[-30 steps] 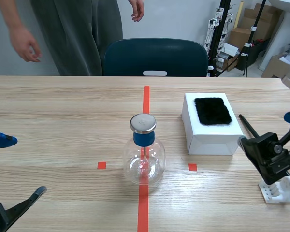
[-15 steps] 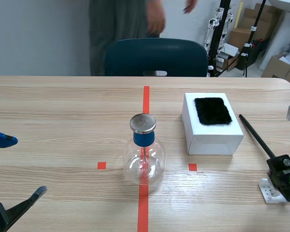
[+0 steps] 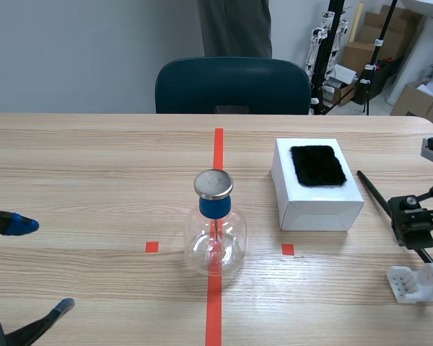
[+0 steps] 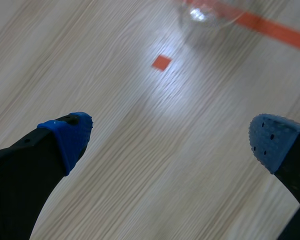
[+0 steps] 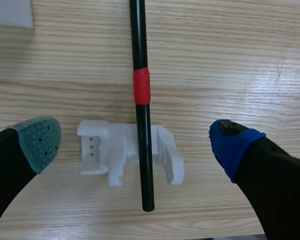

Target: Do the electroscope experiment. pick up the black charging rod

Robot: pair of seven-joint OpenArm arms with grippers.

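Hovering over the rod [image 5: 141, 112], the right pincer [image 5: 135, 140] has its jaws spread wide and holds nothing. One pad sits off to each side, with the rod running straight down the gap between them and on ahead. The rod is thin, black and has a red band [image 5: 141, 86] just ahead of the pincer. Its near end rests across a white cradle [image 5: 100, 150] right under the pincer, poking a little past it. The far end reaches out beside the white box [image 3: 317, 205].

The left pincer [image 4: 172, 140] is also wide and empty, over bare tabletop [image 3: 94, 166], with the flask [image 3: 215, 245] ahead of it and well apart from the rod.

Step, as I judge it: lined up, with descent and closing not yet done.

Risks:
- The cradle walls stand close on both sides of the rod. Coming down right over them could pinch the cradle too, or drag and tip it.
- A thin, smooth rod may roll or squirt out if one pad touches it first. That makes centring matter.
- Gripping this near the end leaves a long overhang, so the rod could droop or pivot in the pads. Its far tip could then sweep into the box.
- Going too low would jam the pads on the tabletop.
- Taking it at or ahead of the band looks safer to me.
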